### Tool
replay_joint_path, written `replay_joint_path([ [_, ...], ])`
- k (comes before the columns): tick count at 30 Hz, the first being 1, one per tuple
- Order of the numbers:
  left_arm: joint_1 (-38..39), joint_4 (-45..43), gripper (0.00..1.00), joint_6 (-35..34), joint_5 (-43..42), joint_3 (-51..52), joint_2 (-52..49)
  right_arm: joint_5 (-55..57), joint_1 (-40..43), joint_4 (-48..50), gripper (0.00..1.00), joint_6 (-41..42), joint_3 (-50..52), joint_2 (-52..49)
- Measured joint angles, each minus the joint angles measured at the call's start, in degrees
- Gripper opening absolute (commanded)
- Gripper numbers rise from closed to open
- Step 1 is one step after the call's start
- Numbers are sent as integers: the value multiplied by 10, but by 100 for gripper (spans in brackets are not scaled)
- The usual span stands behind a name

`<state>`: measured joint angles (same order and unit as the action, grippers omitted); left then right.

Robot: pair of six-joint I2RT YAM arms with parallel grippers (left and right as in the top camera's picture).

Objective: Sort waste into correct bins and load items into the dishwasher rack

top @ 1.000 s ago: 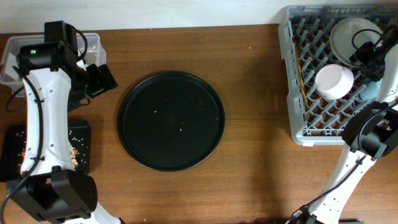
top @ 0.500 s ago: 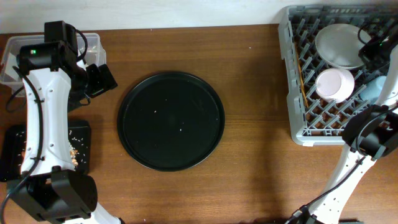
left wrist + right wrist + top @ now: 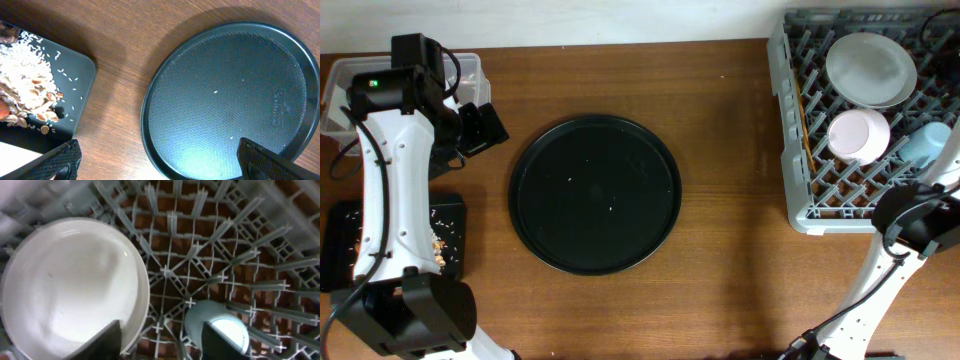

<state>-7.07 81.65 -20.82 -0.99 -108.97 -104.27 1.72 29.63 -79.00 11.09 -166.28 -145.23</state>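
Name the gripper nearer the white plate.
Right. The right gripper hangs over the white plate in the dishwasher rack; the left gripper is across the table, by the round black tray.

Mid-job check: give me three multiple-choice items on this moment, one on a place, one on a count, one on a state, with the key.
1. In the overhead view, the light-blue cup lies where from the bowl? A. left; B. right; C. on top of it.
2. How many crockery pieces are in the dishwasher rack? A. one; B. two; C. three.
3. The right end effector is: A. shut on the white plate; B. open and empty; C. shut on the cup.
Key: 1 B, the cup sits nearer the rack's right edge; 2 C, plate, bowl and cup; 3 B, the wrist view shows its fingers apart, gripping nothing.
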Motion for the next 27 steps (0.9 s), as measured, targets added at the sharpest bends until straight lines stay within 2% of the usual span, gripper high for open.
replay_joint_path([
  [6,0,0,99,0,0,0,0,-22,-2,62,38,16,152,0],
  [11,0,0,99,0,0,0,0,-33,-9,99,35,21,215,-2],
  [15,0,0,99,0,0,0,0,-32,-11,108,12,22,215,-1],
  [17,0,0,99,0,0,0,0,-28,-11,111,4,25,214,-1],
  [27,0,0,99,0,0,0,0,-37,-10,88,4,32,172,5],
])
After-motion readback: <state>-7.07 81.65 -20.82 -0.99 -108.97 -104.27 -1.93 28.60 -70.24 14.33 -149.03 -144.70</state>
